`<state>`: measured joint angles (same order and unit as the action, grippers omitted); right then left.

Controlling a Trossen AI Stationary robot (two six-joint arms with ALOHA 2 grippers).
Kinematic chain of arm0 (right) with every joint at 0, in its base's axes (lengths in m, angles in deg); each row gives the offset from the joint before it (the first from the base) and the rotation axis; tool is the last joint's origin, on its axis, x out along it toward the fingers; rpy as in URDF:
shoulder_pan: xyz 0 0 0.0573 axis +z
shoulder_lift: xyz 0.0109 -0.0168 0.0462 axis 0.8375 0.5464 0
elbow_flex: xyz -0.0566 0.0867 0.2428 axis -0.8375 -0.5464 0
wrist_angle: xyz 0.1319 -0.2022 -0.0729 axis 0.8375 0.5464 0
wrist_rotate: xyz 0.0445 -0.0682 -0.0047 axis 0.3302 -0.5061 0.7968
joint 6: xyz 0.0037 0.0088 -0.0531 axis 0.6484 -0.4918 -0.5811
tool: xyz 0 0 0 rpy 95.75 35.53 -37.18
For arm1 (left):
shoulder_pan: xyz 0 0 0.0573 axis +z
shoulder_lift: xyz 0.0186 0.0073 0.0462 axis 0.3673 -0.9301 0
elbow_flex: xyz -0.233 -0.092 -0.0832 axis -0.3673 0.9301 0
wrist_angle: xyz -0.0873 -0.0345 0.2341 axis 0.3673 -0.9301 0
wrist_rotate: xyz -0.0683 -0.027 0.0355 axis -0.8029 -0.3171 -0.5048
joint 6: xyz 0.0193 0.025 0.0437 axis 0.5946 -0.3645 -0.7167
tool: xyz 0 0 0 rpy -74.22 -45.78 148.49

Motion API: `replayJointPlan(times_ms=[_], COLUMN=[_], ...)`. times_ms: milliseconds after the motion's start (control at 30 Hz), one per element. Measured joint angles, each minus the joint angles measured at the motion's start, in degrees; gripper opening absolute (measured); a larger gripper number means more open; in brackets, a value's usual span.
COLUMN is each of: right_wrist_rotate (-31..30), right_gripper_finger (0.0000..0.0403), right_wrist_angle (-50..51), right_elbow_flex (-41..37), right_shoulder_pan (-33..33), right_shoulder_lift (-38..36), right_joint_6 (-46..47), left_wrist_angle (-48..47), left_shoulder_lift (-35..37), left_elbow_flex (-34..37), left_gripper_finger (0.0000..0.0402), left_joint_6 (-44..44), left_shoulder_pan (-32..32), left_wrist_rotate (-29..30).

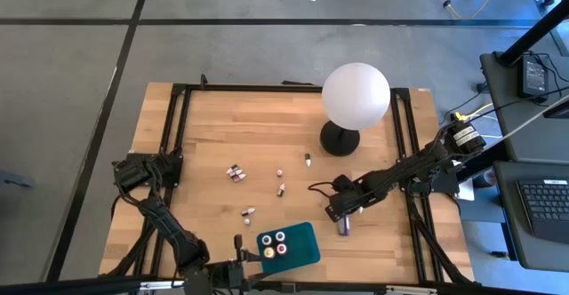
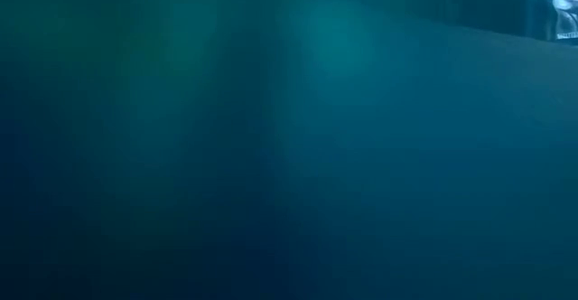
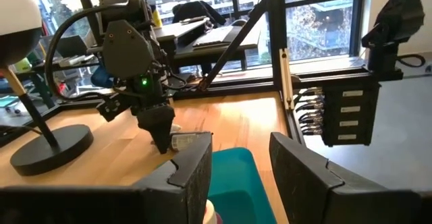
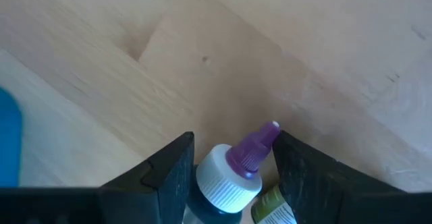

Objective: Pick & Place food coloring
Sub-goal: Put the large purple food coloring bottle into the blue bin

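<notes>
Right gripper [image 1: 343,221] reaching low over wooden table [image 1: 222,135], fingers straddling purple-tipped, white-collared food coloring bottle [image 4: 233,173] lying just right of teal tray [image 1: 302,246]. Left gripper [image 1: 252,258] hovering at tray's left edge, fingers parted, gripping nothing. Low view blocked by teal blur.

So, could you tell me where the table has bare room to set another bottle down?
The widest bare wood lies at the far left, between the table frame and the white globe lamp. The near right corner, beyond the right hand straddling a purple-tipped bottle, is also free. The middle is dotted with small bottles, and the teal tray already carries pots.
</notes>
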<state>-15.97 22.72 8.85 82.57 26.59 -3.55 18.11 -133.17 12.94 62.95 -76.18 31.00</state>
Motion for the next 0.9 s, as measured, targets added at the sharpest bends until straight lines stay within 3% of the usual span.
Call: replayJointPlan(times_ms=[367,600,733,900], right_wrist_rotate=[0.1,-0.7,-2.0,-8.6], right_gripper_finger=[0.0128,0.0132,0.0128,0.0124], right_wrist_angle=[0.8,1.1,6.3,12.0], right_elbow_flex=[-0.1,0.7,5.1,14.5], right_shoulder_pan=[0.0,0.1,0.2,0.3], right_shoulder_lift=[0.0,0.1,0.7,0.4], right_joint_6=[-0.9,-6.5,-11.8,-21.4], left_wrist_angle=[-0.4,-0.4,-0.4,-0.4], left_shoulder_lift=[0.0,0.0,0.0,0.0], left_elbow_flex=[0.0,0.0,0.0,0.0], left_gripper_finger=[0.0147,0.0145,0.0145,0.0144], left_joint_6=[0.1,0.9,0.9,-0.2], left_shoulder_pan=[-0.5,-0.5,-0.5,-0.5], left_wrist_rotate=[-0.1,-0.1,0.0,0.0])
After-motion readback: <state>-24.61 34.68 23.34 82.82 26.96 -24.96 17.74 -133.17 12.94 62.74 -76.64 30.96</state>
